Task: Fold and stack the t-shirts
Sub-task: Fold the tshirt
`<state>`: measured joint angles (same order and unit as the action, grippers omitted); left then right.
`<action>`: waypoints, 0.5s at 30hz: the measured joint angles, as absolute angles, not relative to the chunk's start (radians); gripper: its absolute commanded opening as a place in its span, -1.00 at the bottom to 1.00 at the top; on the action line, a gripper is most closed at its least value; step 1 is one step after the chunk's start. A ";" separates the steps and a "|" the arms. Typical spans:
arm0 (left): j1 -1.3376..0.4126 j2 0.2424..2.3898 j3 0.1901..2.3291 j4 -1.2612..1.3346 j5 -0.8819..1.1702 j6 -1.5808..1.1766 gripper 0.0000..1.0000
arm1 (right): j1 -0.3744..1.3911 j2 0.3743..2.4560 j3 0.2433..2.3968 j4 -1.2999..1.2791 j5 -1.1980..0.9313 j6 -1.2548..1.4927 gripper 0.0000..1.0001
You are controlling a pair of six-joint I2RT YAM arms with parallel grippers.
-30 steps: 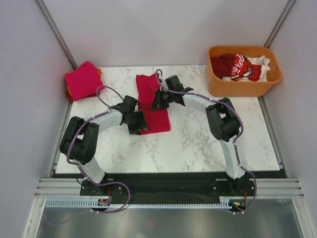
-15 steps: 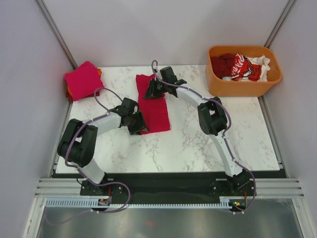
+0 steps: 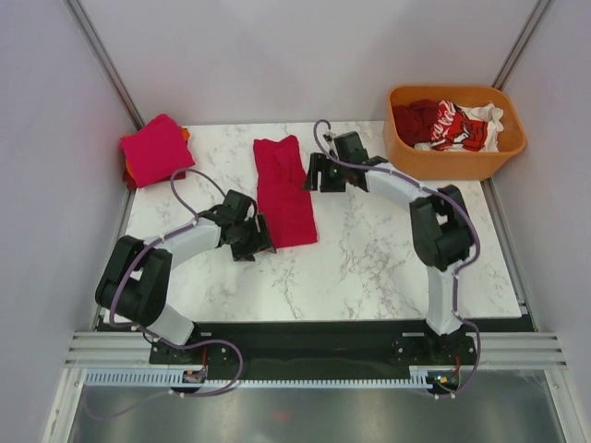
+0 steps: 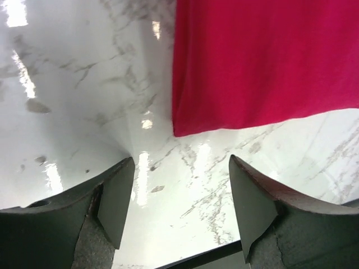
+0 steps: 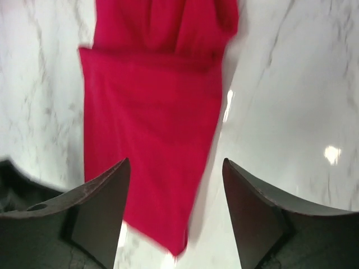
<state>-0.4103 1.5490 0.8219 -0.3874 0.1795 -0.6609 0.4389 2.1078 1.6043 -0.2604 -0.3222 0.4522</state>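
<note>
A crimson t-shirt (image 3: 283,189) lies flat on the marble table as a long folded strip. My left gripper (image 3: 260,243) is open just off the shirt's near left corner, with only bare table between its fingers; in the left wrist view the shirt (image 4: 263,61) lies ahead of the left gripper (image 4: 182,168). My right gripper (image 3: 316,173) stands open beside the strip's far right edge. Seen from the right wrist, the shirt (image 5: 151,123) runs below the right gripper (image 5: 176,168), untouched. A folded stack of t-shirts (image 3: 155,148), pink-red on top, sits at the back left.
An orange plastic tub (image 3: 406,152) at the back right holds several crumpled shirts (image 3: 450,123), dark red, white and red with white print. Grey walls close in the table on three sides. The table's black front edge (image 4: 196,260) shows close below the left fingers.
The right gripper opened, let go of the shirt and drew off to the right. The left gripper opened wider and slid back off the shirt's near corner. The shirt now lies flat.
</note>
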 measured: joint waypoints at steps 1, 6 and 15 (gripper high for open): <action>-0.410 1.541 0.817 -0.397 0.165 -0.661 0.52 | 0.443 2.027 1.522 -0.266 -0.310 0.441 0.54; -0.410 1.529 0.810 -0.420 0.125 -0.662 0.45 | 0.455 1.763 1.248 -0.222 -0.323 0.405 0.57; -0.410 1.527 0.810 -0.413 0.099 -0.663 0.43 | 0.451 1.812 1.044 -0.171 -0.423 0.389 0.61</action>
